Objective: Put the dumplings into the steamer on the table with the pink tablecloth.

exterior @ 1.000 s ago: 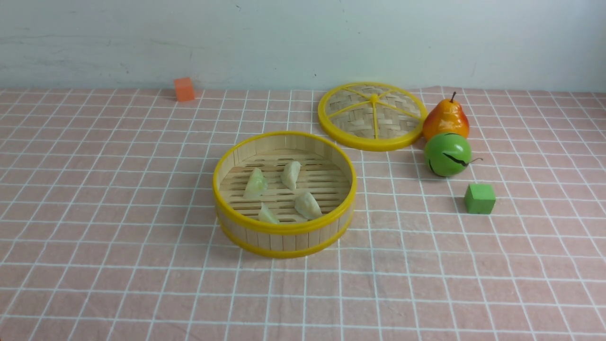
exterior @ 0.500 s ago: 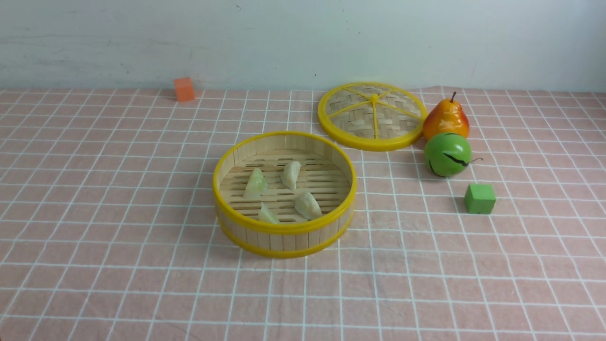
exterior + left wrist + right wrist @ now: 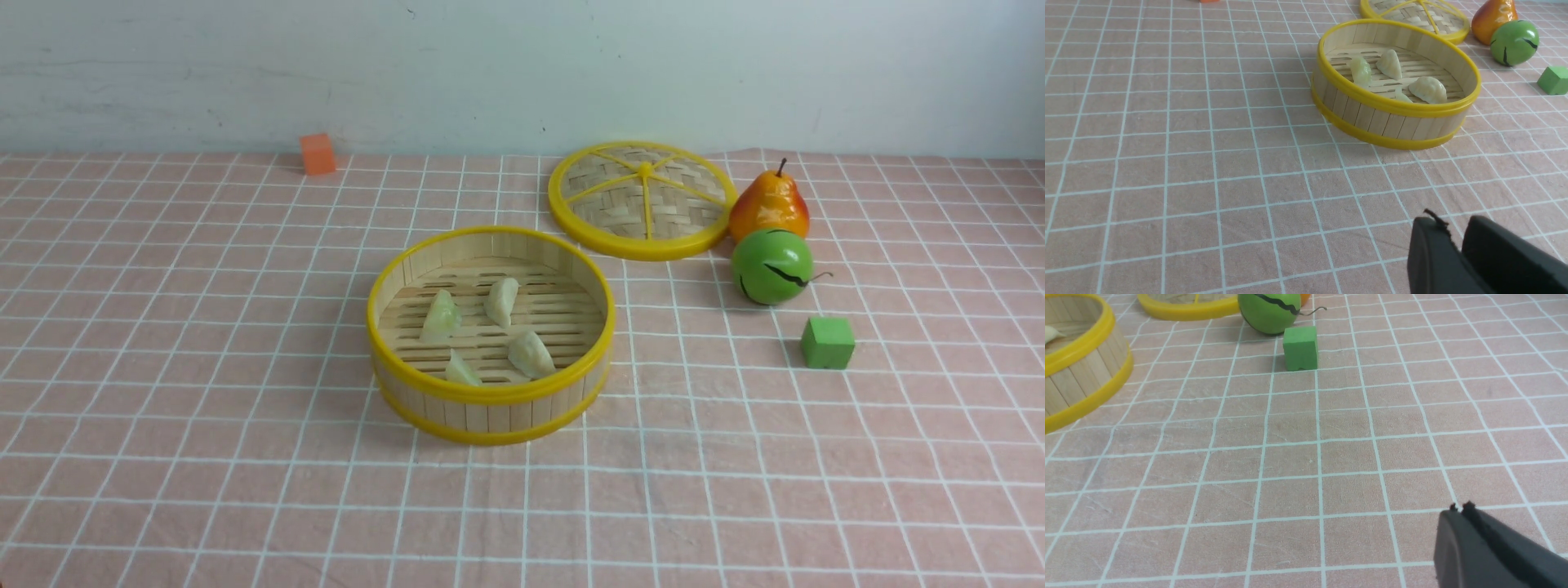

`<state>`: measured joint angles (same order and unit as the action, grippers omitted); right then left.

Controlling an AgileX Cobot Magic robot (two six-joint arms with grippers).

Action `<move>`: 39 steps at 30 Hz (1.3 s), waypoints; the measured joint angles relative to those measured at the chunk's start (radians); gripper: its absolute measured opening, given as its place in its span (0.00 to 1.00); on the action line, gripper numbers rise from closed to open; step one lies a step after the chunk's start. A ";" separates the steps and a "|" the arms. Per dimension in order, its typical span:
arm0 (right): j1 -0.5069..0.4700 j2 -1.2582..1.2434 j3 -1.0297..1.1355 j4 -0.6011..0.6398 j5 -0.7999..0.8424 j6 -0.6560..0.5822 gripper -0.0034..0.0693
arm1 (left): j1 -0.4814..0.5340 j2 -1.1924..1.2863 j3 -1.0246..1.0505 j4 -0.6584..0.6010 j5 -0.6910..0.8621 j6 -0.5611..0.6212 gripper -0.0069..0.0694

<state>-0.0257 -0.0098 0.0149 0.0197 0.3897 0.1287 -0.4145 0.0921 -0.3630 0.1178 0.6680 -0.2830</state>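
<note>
The steamer (image 3: 490,412) stands mid-table on the pink tablecloth (image 3: 204,327). Several pale dumplings (image 3: 501,300) lie on its slatted floor. Neither gripper shows in the front view. In the left wrist view the steamer (image 3: 1384,118) and its dumplings (image 3: 1389,64) lie well ahead of my left gripper (image 3: 1453,222). That gripper hangs over bare cloth with a narrow gap between its black fingers and nothing in it. My right gripper (image 3: 1458,509) is shut and empty over cloth. The steamer (image 3: 1081,379) sits far off to one side of it.
The woven yellow-rimmed lid (image 3: 641,196) lies behind the steamer to the right. Beside it are an orange pear (image 3: 769,204), a green round fruit (image 3: 771,265) and a green cube (image 3: 827,342). An orange cube (image 3: 317,153) sits at the back left by the wall.
</note>
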 joint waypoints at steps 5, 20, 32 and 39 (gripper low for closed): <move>0.000 0.000 0.000 0.000 0.000 0.000 0.04 | 0.000 0.000 0.003 0.000 -0.003 -0.001 0.25; 0.000 0.000 0.000 0.000 0.001 0.000 0.06 | 0.309 -0.103 0.298 -0.157 -0.418 -0.002 0.07; 0.000 0.000 0.000 0.000 0.001 0.000 0.08 | 0.429 -0.103 0.392 -0.139 -0.310 0.040 0.07; 0.000 0.000 0.000 0.000 0.001 0.000 0.09 | 0.429 -0.103 0.393 -0.138 -0.298 0.092 0.07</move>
<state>-0.0257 -0.0098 0.0149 0.0197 0.3906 0.1287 0.0146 -0.0108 0.0301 -0.0199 0.3698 -0.1906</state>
